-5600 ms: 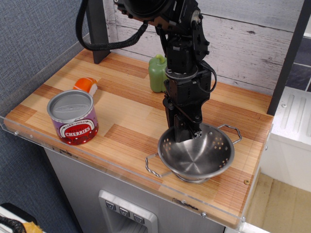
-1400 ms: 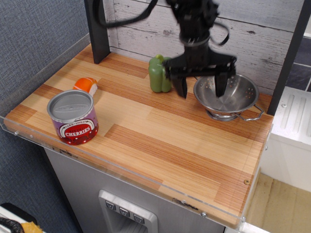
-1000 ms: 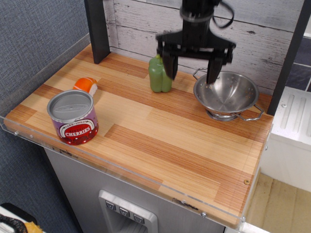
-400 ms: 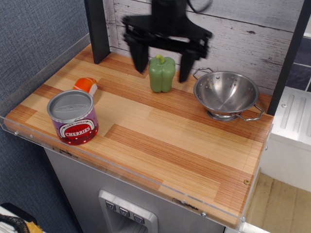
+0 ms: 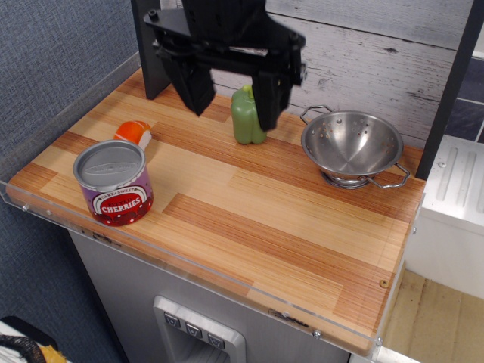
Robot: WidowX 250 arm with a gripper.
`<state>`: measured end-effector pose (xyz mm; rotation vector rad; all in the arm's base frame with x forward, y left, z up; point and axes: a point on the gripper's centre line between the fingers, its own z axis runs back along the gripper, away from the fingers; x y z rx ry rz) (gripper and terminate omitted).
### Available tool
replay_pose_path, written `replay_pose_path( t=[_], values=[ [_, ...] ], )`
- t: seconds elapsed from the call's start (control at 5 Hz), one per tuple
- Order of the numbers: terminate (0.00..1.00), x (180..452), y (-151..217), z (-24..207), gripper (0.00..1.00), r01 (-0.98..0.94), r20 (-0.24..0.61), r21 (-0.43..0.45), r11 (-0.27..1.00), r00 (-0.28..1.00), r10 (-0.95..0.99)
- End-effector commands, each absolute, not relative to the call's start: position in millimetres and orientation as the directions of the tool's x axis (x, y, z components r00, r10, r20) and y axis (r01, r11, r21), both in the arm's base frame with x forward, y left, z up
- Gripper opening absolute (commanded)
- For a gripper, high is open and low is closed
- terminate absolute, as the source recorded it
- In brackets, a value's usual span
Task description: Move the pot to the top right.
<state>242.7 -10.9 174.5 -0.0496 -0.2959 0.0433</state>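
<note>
The pot (image 5: 352,146), a shiny steel bowl with small holes and two wire loop handles, stands upright on its ring base at the back right of the wooden table (image 5: 249,204). My gripper (image 5: 230,102) hangs high over the back middle of the table, well to the left of the pot and apart from it. It is open, its two black fingers (image 5: 266,98) spread wide with nothing between them. It partly covers the green pepper behind it.
A green pepper (image 5: 246,119) stands at the back centre, left of the pot. A cherries can (image 5: 114,182) with a red-purple label sits at the front left. A small orange and white object (image 5: 134,133) lies behind the can. A dark post (image 5: 151,53) rises at the back left.
The pot went from the front right to the back right and was let go. My gripper opened, rose and has moved left, away from the pot, coming closer to the camera.
</note>
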Motion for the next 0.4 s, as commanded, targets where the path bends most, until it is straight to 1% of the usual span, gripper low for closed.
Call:
replay_pose_path(
  t=[0.0, 0.2],
  values=[
    [0.00, 211.9, -5.4, 199.4, 1.00, 0.007, 0.379, -0.097, 0.995, 0.925, 0.030],
    [1.00, 211.9, -5.4, 199.4, 1.00, 0.007, 0.379, -0.097, 0.995, 0.925, 0.030]
  ],
)
